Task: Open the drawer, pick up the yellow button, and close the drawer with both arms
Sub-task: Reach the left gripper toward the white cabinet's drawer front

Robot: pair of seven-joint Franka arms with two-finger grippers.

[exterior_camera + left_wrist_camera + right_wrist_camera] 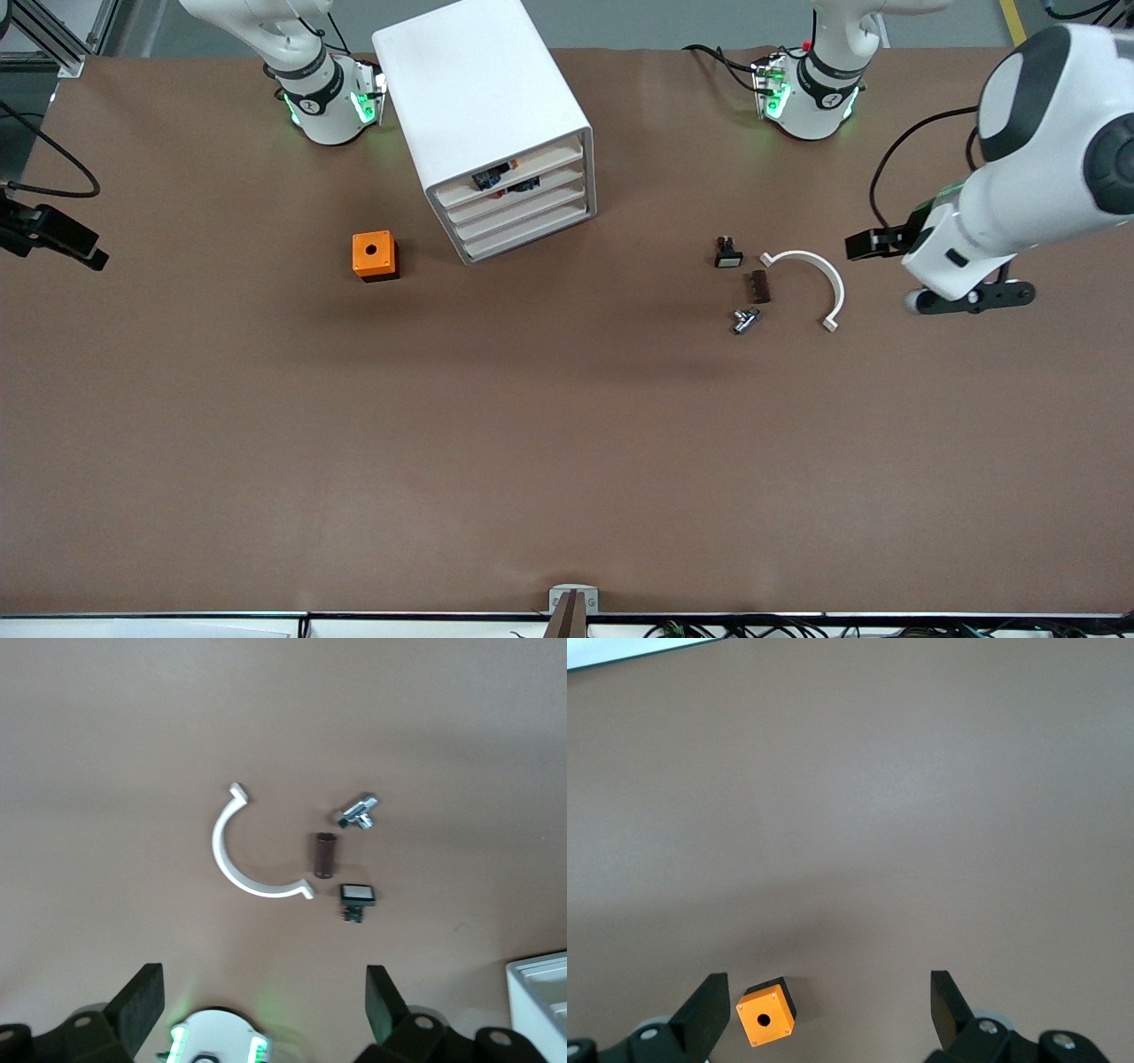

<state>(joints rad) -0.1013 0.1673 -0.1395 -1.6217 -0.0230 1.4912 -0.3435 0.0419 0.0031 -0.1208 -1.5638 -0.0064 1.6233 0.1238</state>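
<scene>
No readable text, brand, number or sign anywhere in the 3 views. The white cabinet (483, 106) near the worktop's edge by the robot bases has plain, unlabelled sides and drawer fronts, and the orange box (374, 255) beside it shows only a round hole on top, no lettering. Dark marks on the arm bases' (323, 102) black bands are too small to read.
</scene>
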